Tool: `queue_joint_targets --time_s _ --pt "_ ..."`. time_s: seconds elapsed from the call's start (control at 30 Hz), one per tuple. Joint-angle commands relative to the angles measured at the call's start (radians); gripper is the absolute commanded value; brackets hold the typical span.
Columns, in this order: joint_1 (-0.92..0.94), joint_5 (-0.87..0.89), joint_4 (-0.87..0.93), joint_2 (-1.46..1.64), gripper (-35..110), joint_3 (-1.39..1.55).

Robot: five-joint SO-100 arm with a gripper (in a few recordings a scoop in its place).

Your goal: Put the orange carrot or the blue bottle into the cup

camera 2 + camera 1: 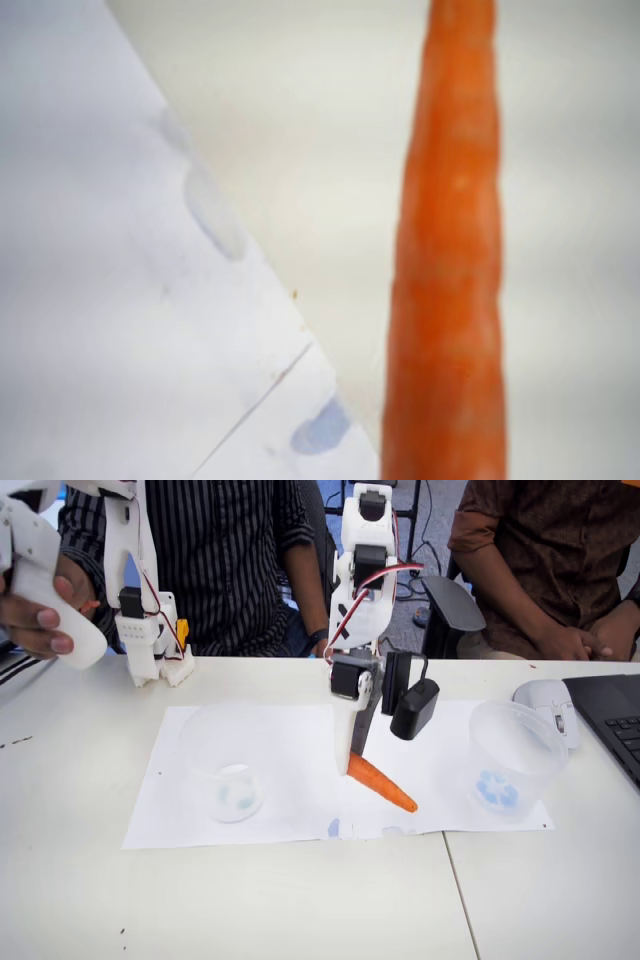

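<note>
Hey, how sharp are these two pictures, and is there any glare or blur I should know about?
Fixed view: evenly lit, soft shadows, fairly sharp; the end effector and orange carrot read clearly, the cup looks faint against the white paper. Wrist view: the carrot is close and soft-focused, and the paper's edges are blurred.

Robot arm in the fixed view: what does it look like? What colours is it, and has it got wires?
The robot arm is built of white plastic pieces with black motor blocks set between them. Red, black and white wires loop along its side. Its gripper has a long white finger and a dark one. A small black camera with a black cable hangs beside the wrist.
</note>
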Motion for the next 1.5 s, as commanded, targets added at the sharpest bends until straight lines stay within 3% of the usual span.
queue_joint_targets --time_s 0.0,0.97,1.47 --pt "0.029 -0.028 0.009 0.261 12 -0.087" --pt "0.661 -0.42 0.011 0.38 13 0.023" --pt "0.785 -0.502 -0.002 0.379 13 0.075"
